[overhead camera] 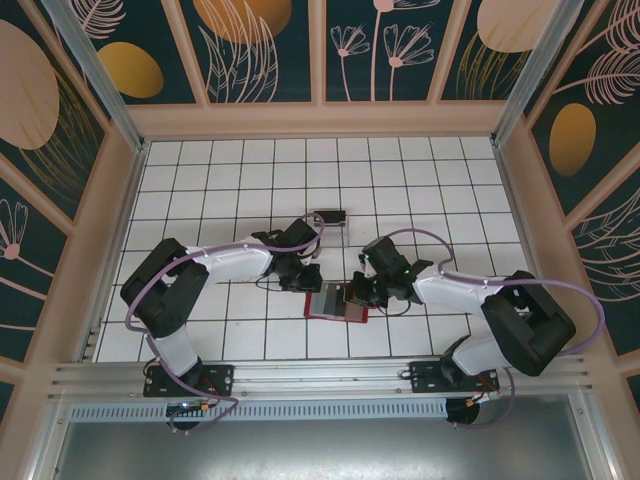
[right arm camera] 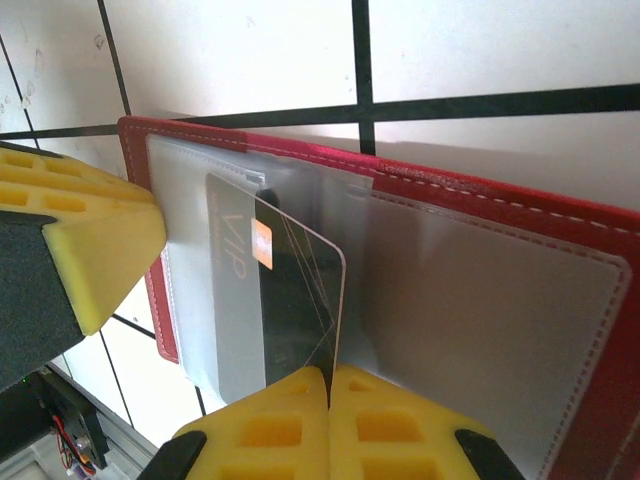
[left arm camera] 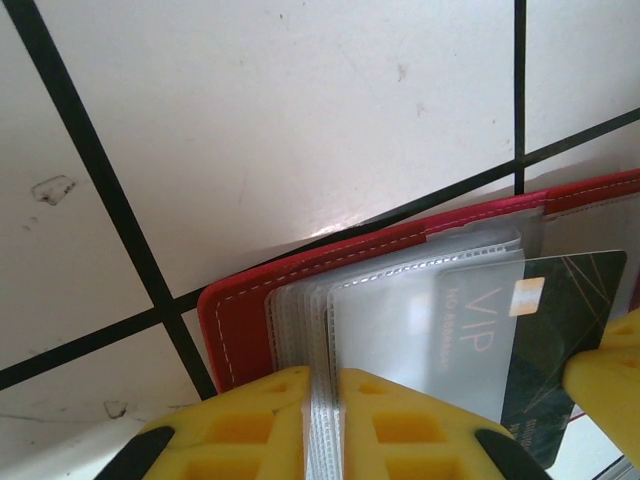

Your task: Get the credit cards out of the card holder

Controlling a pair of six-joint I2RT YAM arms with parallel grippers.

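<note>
The left claw (left arm camera: 322, 388) is pinched narrow on the clear sleeves (left arm camera: 300, 310) of the red wallet (left arm camera: 235, 320), which lies open on the table (left arm camera: 300, 120) between the arms. The right claw (right arm camera: 328, 385) clamps the free end of the black card (right arm camera: 295, 300), half out of its sleeve. The first card looks mid-pull; next comes a straight draw rightward, wallet held down.

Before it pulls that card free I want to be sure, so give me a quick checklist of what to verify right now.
1. The right gripper shut on the black VIP card edge: ok.
2. The left gripper shut on the clear sleeves of the card holder: ok.
3. Card partly out of its sleeve: ok.
4. Card holder lying open on the table: ok.
5. Other cards inside: cannot tell.
</note>
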